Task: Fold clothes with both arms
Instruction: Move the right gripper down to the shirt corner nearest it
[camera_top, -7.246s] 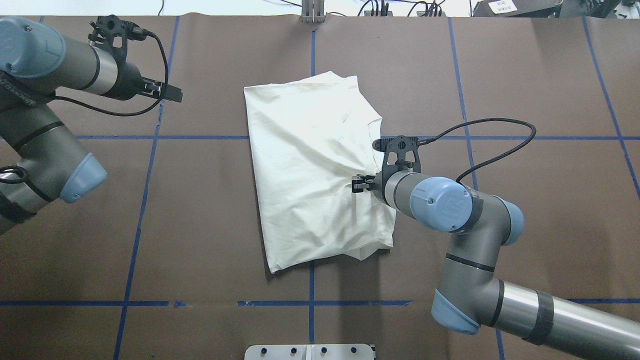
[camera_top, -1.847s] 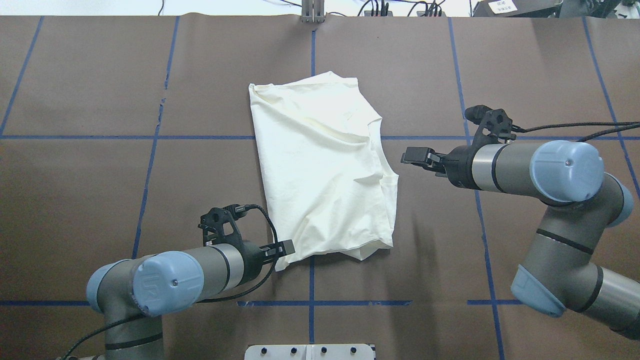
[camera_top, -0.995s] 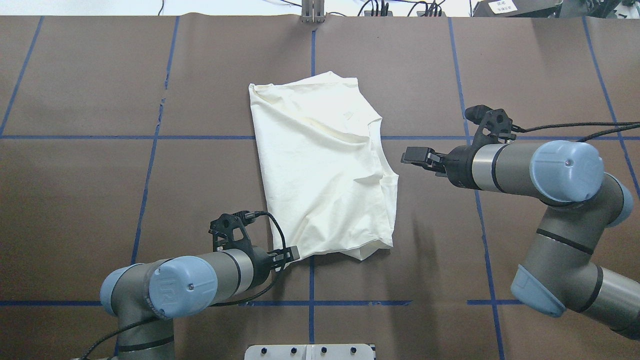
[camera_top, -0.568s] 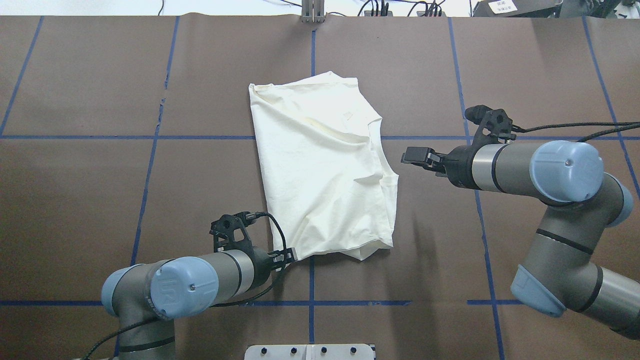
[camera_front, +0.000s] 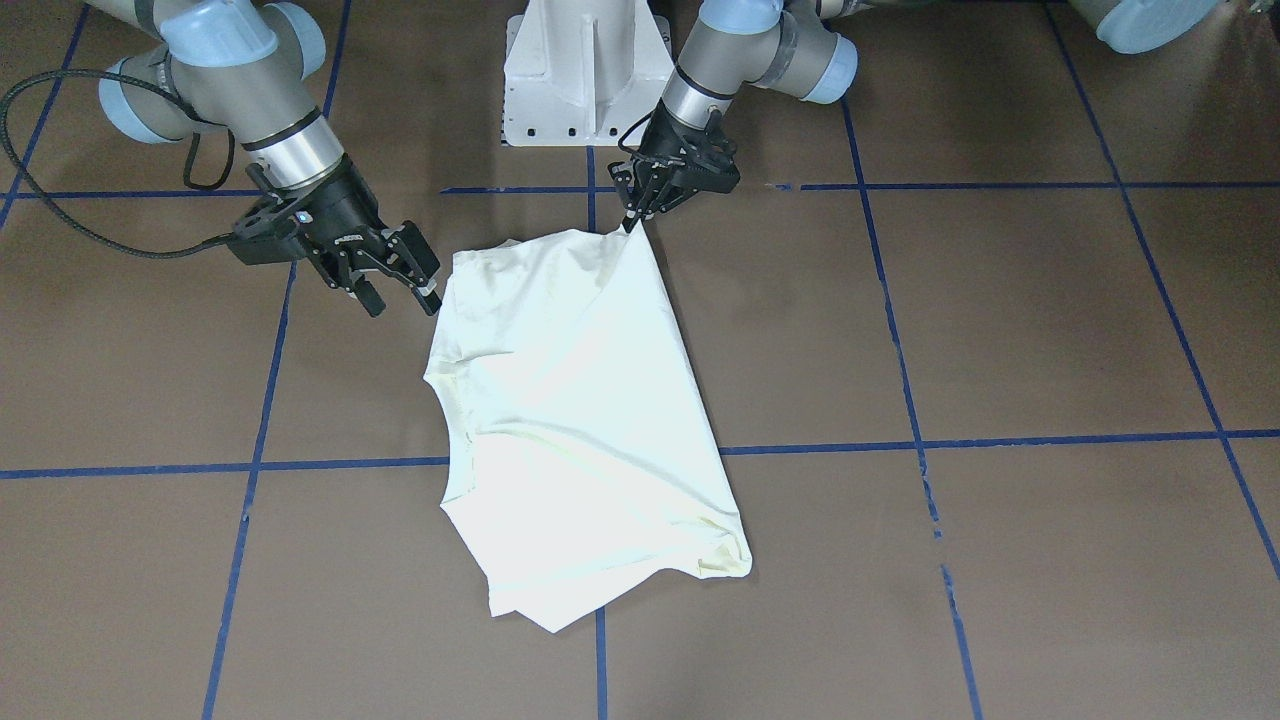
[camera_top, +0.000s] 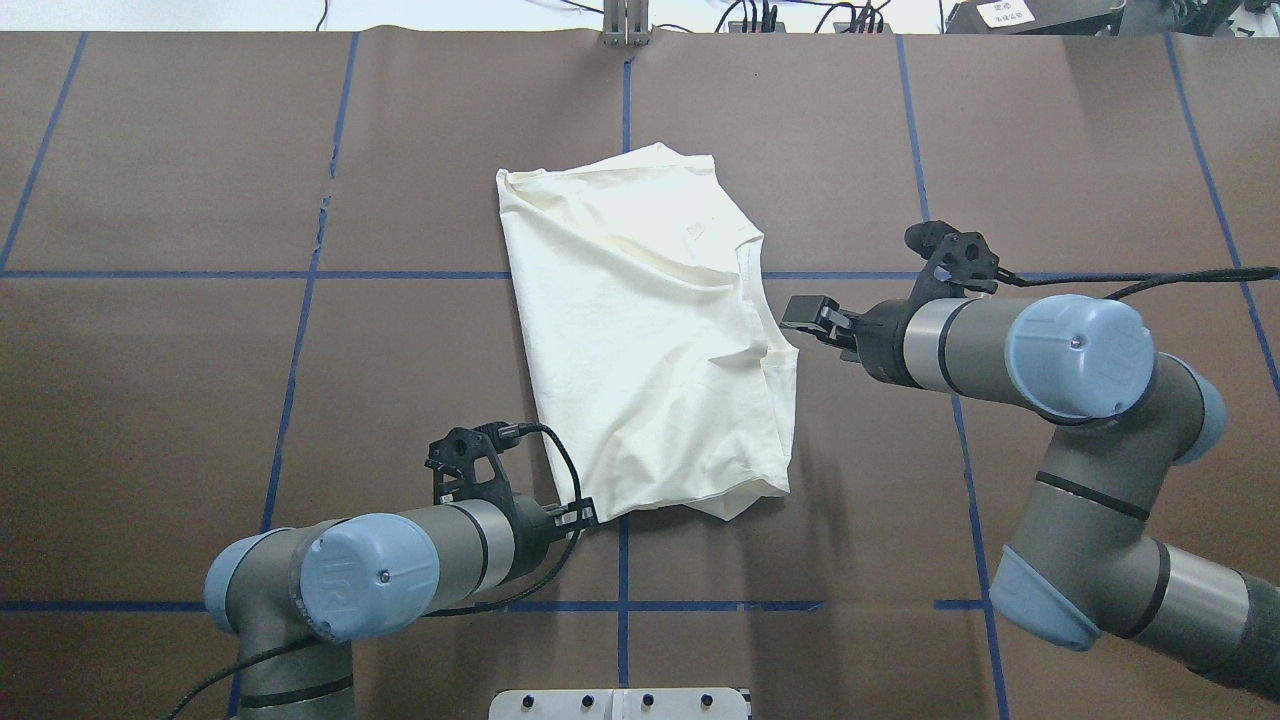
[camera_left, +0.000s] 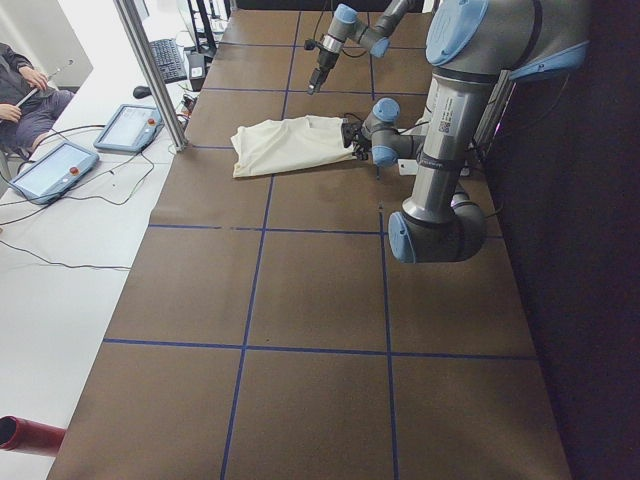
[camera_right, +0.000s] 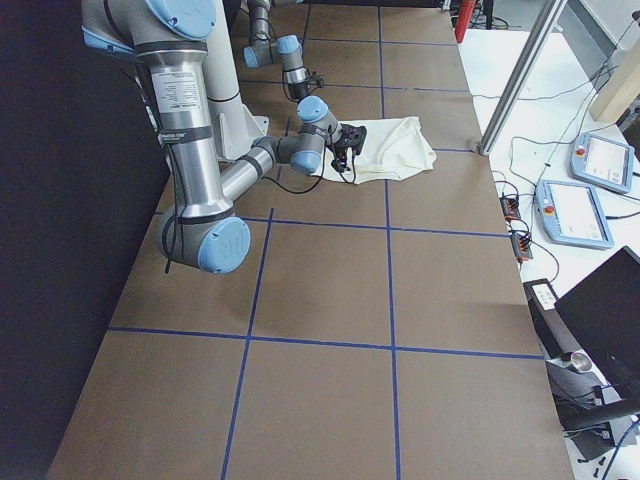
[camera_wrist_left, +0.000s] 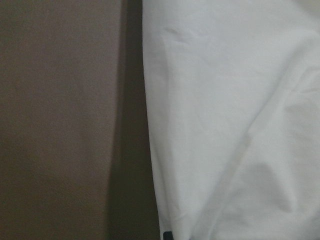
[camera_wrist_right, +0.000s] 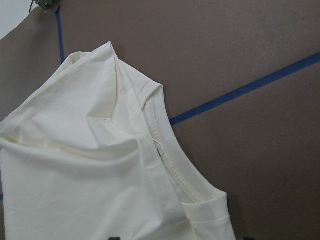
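Observation:
The cream-white shirt (camera_top: 640, 330) lies folded and plain side up in the middle of the brown table (camera_top: 200, 350). My left gripper (camera_top: 585, 515) is shut on its near-left corner, and in the front-facing view that gripper (camera_front: 636, 218) pinches the corner just off the table. The left wrist view is filled on its right by the white cloth (camera_wrist_left: 235, 120). My right gripper (camera_top: 800, 312) stands open just beside the shirt's right edge near the neckline. Its fingers (camera_front: 372, 298) are spread with nothing between them. The collar (camera_wrist_right: 170, 165) shows in the right wrist view.
The white metal pedestal base (camera_front: 585, 80) stands at the robot's edge of the table. Blue tape lines (camera_top: 290, 380) grid the brown cover. Beyond the far edge are a metal post (camera_left: 150, 75), control tablets (camera_left: 50, 168) and a seated person (camera_left: 25, 90).
My right gripper has opened wider, risen and moved right to just beside the shirt's right edge. The left gripper came in from the far left, shut on the near-left corner, and holds it.

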